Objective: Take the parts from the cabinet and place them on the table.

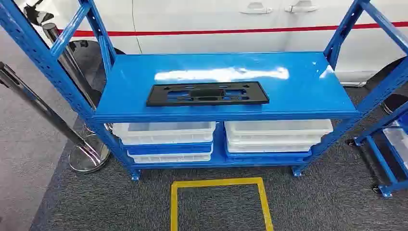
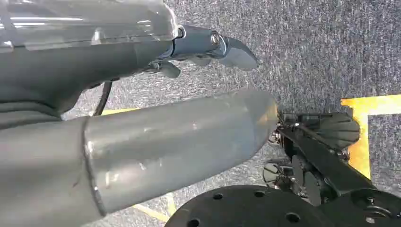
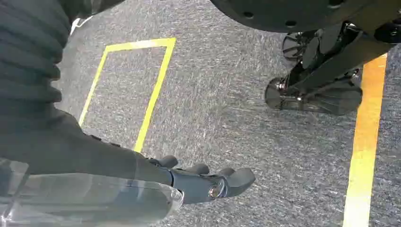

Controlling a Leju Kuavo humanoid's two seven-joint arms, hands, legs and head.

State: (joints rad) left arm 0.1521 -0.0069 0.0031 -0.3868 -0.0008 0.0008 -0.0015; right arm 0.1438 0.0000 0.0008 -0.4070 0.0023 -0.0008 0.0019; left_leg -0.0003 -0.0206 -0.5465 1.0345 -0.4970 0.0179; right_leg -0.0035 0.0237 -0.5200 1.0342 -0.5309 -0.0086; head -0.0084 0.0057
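Note:
A flat black plastic part (image 1: 207,93) with several slots lies on the top shelf of the blue cabinet (image 1: 288,106), near its front edge. My left hand (image 2: 189,71) hangs over the grey carpet, thumb and fingers apart, holding nothing. My right hand (image 3: 198,182) also hangs above the carpet with its fingers stretched out and nothing in it.
White and blue trays (image 1: 166,139) are stacked on the lower shelf. A yellow taped square (image 1: 219,202) marks the carpet in front of the cabinet. Chrome stanchion posts (image 1: 89,156) stand at the left, another blue rack (image 1: 385,149) at the right, a white car (image 1: 240,24) behind.

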